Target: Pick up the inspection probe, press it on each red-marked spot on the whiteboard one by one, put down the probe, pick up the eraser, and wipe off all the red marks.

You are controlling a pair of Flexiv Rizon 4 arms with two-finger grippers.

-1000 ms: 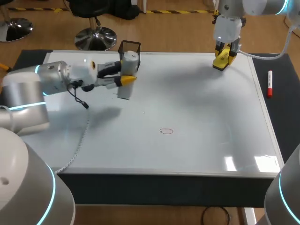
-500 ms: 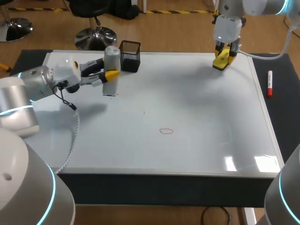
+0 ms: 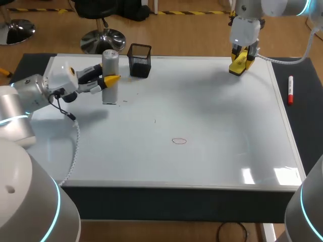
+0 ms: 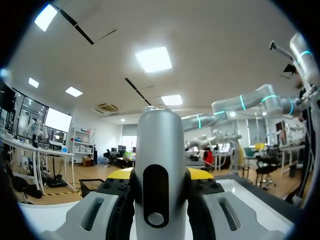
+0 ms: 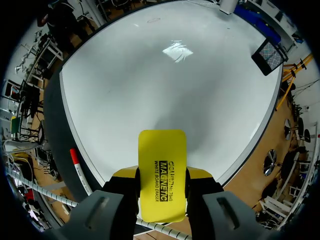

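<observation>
Left gripper [image 3: 108, 79] clamped on inspection probe [image 3: 110, 60], which is upright at whiteboard [image 3: 227, 126] far-left, near mesh pen holder [image 3: 140, 60]; base possibly touching board, hard to tell. Right gripper [image 5: 162, 176] clamped on yellow eraser [image 5: 162, 150] at far-right corner. Red mark [image 3: 178, 141] mid-board.

Bright overhead light, glare on whiteboard [image 3: 212, 111]

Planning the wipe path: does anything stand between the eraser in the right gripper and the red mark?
Nothing visible: only bare whiteboard lies between the eraser and the red mark. The probe stands well aside.
</observation>
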